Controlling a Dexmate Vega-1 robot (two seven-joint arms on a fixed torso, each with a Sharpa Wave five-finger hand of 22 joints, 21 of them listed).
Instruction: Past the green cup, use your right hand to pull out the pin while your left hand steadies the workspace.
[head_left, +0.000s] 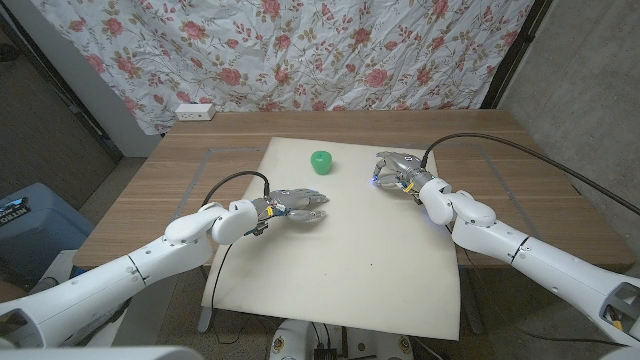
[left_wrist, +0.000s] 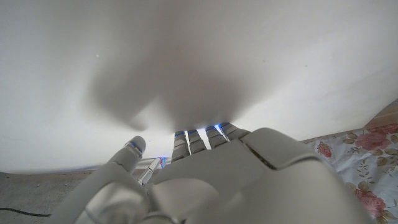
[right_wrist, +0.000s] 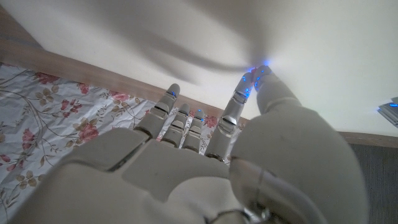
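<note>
Standing alone, green cup (head_left: 320, 161); contents unclear; left hand's grip: empty; right hand's grip: cannot tell

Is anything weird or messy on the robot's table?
Nothing looks spilled or broken. The green cup sits on the white mat. One odd thing: no pin can be made out anywhere, though the right robot hand is down at the mat's edge.

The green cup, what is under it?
The green cup stands on a white board lying on the wooden table. Anything beneath the cup itself is covered; no pin can be seen.
</note>
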